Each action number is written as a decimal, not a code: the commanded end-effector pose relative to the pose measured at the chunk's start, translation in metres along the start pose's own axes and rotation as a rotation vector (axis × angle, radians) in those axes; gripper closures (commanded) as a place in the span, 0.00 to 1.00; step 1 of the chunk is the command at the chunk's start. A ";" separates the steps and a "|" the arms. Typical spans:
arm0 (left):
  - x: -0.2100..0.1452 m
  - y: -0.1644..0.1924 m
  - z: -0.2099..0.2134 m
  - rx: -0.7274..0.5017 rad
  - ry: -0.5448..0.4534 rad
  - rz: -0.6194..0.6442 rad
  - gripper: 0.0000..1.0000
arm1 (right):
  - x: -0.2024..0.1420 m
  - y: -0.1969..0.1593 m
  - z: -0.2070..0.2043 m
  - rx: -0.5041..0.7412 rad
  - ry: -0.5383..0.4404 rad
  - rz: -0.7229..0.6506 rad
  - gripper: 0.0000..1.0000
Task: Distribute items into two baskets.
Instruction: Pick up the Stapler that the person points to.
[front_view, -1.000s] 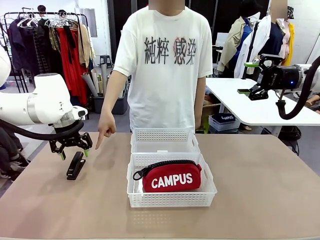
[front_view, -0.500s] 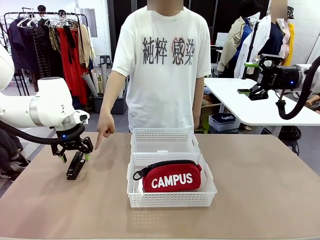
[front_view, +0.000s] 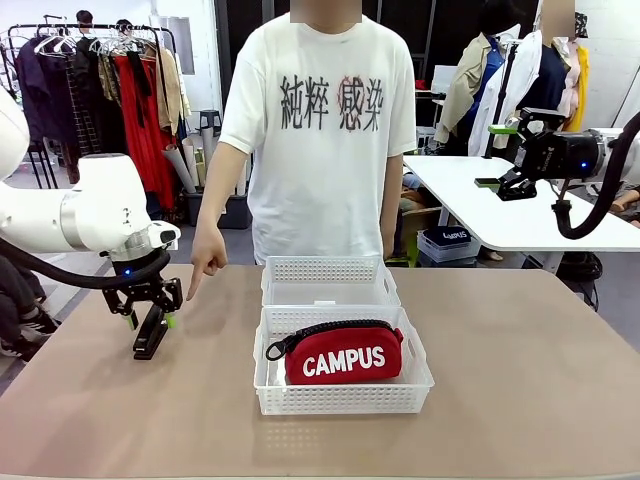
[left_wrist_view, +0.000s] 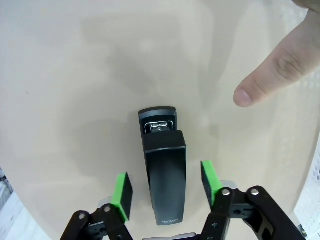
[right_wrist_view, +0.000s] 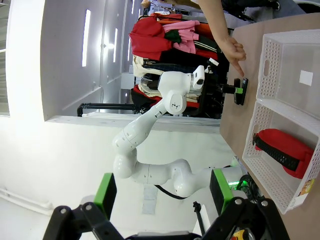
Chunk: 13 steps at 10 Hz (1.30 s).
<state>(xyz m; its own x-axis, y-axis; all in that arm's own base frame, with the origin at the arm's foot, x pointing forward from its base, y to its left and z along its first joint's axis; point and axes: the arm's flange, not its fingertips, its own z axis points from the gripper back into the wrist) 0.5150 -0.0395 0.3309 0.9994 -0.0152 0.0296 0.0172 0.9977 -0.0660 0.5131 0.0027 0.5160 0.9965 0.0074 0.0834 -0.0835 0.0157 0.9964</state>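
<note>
A black stapler (front_view: 152, 333) lies flat on the table's left side. My left gripper (front_view: 147, 312) is down over it and open. In the left wrist view the green pads (left_wrist_view: 122, 195) stand on either side of the stapler (left_wrist_view: 162, 170), a small gap on each side. A person's hand (front_view: 203, 265) points a finger (left_wrist_view: 262, 80) at it. The red "CAMPUS" pouch (front_view: 345, 355) lies in the near white basket (front_view: 340, 402). The far basket (front_view: 328, 268) holds nothing. My right gripper (front_view: 505, 155) hangs open high at the right, away from the table.
The person stands at the table's far edge behind the baskets. The tan table (front_view: 520, 380) is bare right of the baskets. A white table with a blue box under it stands at the back right. From the right wrist view the baskets (right_wrist_view: 272, 60) lie close by at the right.
My left gripper has come down around the stapler and its jaws have narrowed toward it. The pointing hand and the right arm have stayed put.
</note>
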 end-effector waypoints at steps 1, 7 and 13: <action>0.002 0.001 0.001 0.024 0.008 -0.015 0.77 | 0.000 0.002 0.000 -0.003 0.001 0.005 0.00; -0.001 0.002 0.005 0.023 0.003 -0.009 1.00 | 0.000 0.002 0.000 -0.003 0.001 0.005 0.00; -0.011 0.001 0.076 -0.008 -0.033 0.005 1.00 | 0.000 0.002 0.000 -0.003 0.001 0.005 0.00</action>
<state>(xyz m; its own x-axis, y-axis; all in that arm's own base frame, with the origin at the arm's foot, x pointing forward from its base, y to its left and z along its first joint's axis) 0.5061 -0.0354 0.3868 0.9983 -0.0192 0.0554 0.0225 0.9980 -0.0597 0.5132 0.0027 0.5158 0.9965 0.0074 0.0831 -0.0832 0.0157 0.9964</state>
